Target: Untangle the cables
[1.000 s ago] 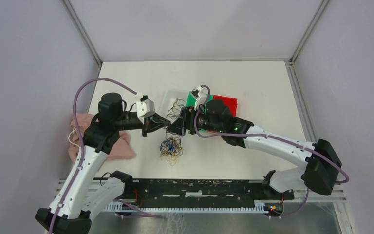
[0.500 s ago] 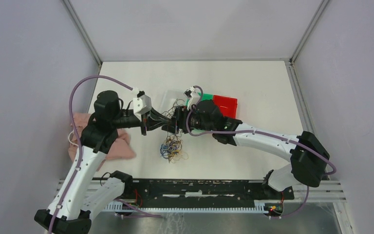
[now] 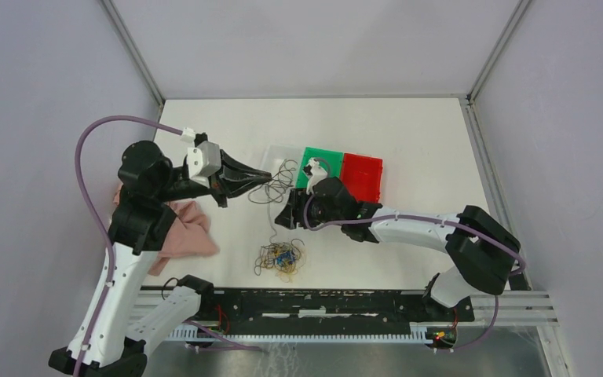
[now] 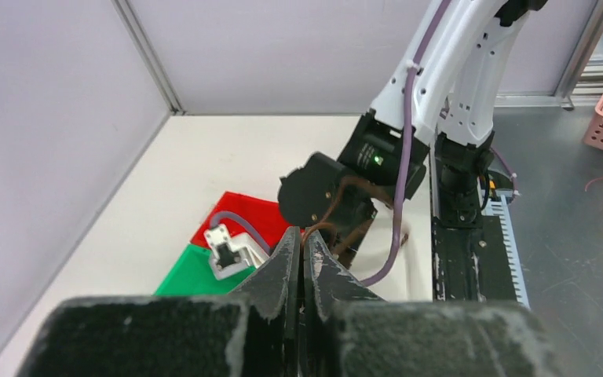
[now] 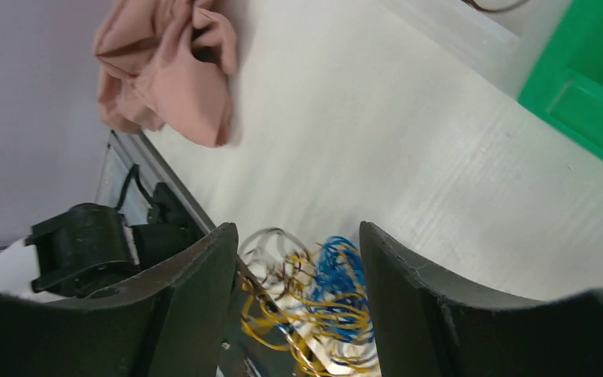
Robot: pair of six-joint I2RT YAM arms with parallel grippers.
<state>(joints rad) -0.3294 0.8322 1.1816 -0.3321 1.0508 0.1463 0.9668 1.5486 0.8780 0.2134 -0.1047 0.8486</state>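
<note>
White bench [image 3: 408,133] fills the overhead view. The left hand [image 3: 265,177] is pinched closed on a dark strand [image 3: 271,191], whose loose loops trail nearward toward the cables [image 3: 281,258], a roundish clump near the front edge with no clear long axis. The right hand [image 3: 285,216] hovers between them. From the left wrist, fingers meet, brown wire leaving their tips. From the right wrist, jaws stand apart and empty above blue and yellow curls. One strand is apparently being drawn free; next, the right hand should probably pin the clump.
</note>
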